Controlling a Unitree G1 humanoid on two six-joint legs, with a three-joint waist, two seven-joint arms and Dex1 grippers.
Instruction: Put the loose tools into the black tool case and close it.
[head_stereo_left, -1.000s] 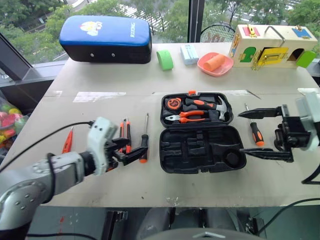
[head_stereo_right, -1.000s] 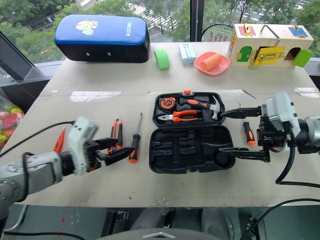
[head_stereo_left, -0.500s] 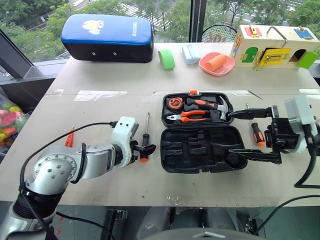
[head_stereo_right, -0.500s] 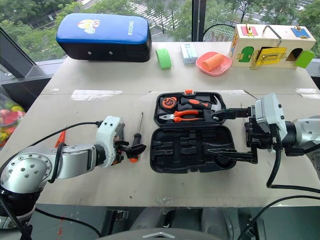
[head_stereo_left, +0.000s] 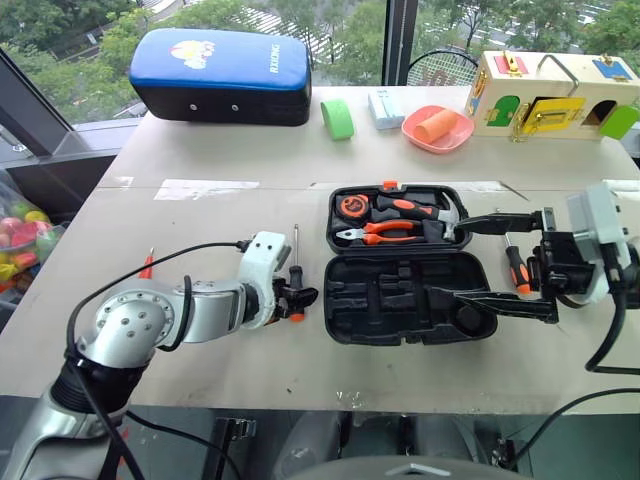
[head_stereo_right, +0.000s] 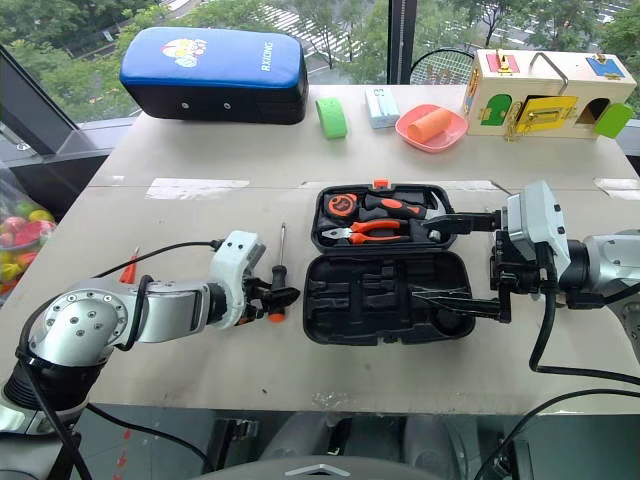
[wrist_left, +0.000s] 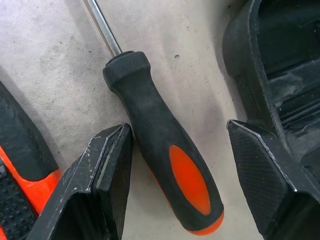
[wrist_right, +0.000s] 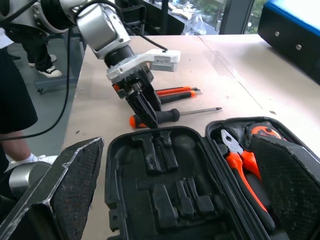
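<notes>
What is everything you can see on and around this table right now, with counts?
Table: one, grey.
Tool case: one, black, open, centre.
Hammer, pliers, tape measure: one each, in the case's far half.
Screwdrivers: two, black-orange; one left of the case, one right of it.
Slim orange-black tools: two, left of that.
Tester pen: one, orange, far left.
Cushion: one, blue-black, back left.
Green roll, pale box, pink dish, wooden box: back edge.
People: two, standing.
Left hand: open, astride a screwdriver.
Right hand: open, over the case.

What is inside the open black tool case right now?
The black tool case holds a hammer, pliers and tape measure in its far half; near recesses look empty, partly hidden by the right gripper.
</notes>
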